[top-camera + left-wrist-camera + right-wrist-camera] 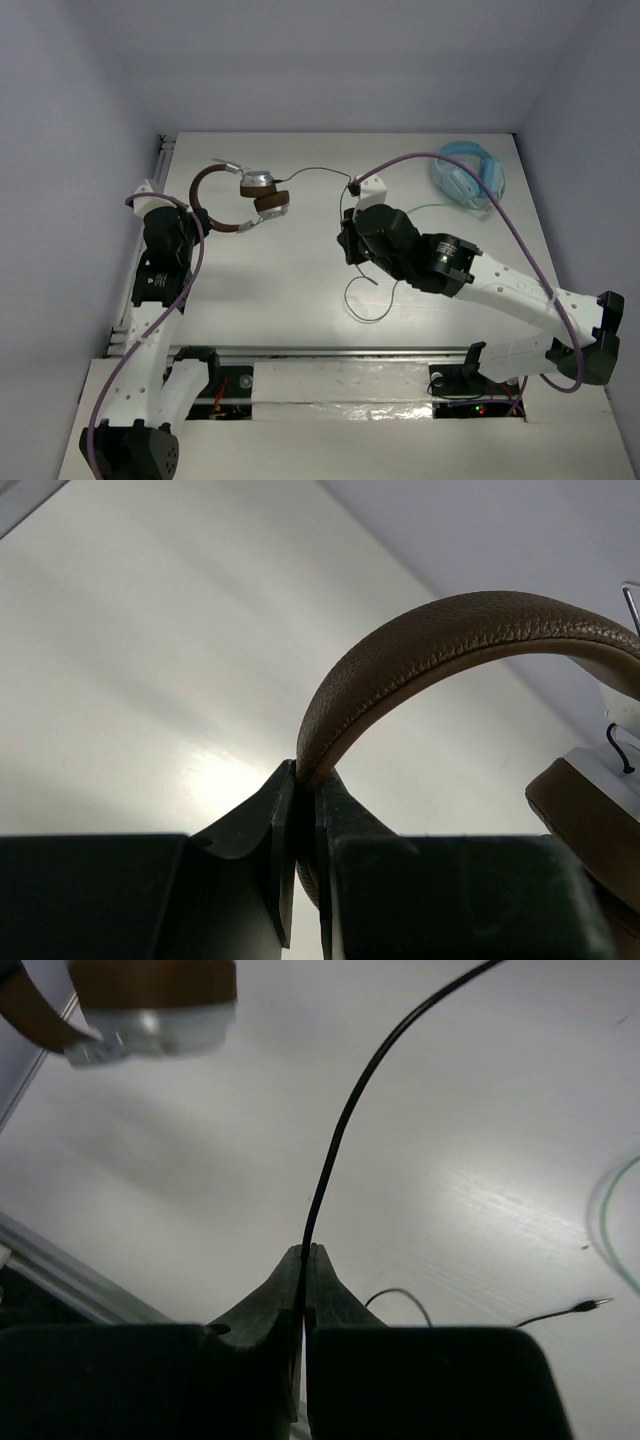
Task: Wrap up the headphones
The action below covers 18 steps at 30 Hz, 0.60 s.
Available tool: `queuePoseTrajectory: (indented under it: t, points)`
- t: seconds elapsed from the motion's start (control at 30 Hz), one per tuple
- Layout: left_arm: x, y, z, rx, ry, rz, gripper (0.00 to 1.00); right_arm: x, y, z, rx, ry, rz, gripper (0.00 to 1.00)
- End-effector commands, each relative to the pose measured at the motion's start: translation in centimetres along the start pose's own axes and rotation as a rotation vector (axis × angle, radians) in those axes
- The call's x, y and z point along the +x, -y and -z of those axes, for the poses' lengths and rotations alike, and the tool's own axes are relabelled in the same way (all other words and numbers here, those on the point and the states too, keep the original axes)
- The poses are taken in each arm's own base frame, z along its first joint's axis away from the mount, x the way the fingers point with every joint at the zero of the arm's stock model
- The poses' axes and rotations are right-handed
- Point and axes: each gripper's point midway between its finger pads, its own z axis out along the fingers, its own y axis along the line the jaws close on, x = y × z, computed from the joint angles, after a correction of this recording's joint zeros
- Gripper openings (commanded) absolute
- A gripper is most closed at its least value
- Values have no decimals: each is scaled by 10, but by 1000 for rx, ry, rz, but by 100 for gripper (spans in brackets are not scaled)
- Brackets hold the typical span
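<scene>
My left gripper pinches the curved, stitched, grainy brown headband of the headphones near the far-left corner of the table. My right gripper is clamped on their thin black cable mid-table. At the far-right corner lie light blue headphones, their pale green cable curling close by.

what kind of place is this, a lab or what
Probably a robotics lab test cell: a white table boxed in by plain walls, two mounted arms whose left gripper and right gripper hold brown headphones and their black cable, and light blue headphones lying nearby.
</scene>
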Motion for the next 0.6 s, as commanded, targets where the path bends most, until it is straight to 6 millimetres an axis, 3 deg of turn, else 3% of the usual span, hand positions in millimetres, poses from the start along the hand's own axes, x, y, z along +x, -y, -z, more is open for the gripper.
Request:
queuePoseTrajectory:
  t: [0.0, 0.1, 0.17, 0.33, 0.57]
  points:
    - [10, 16, 5, 48, -25, -128, 0, -27, 41, 25, 200, 21, 149, 0]
    - [34, 32, 5, 82, -119, -226, 0, -74, 43, 39, 247, 124, 201, 0]
    - [53, 36, 3, 113, -212, -282, 0, -108, 35, 48, 215, 215, 258, 0]
    - [90, 57, 12, 285, -398, -354, 0, -147, 17, 50, 155, 337, 401, 0]
    - [132, 74, 36, 524, -614, -389, 0, -184, 22, 20, 109, 440, 443, 0]
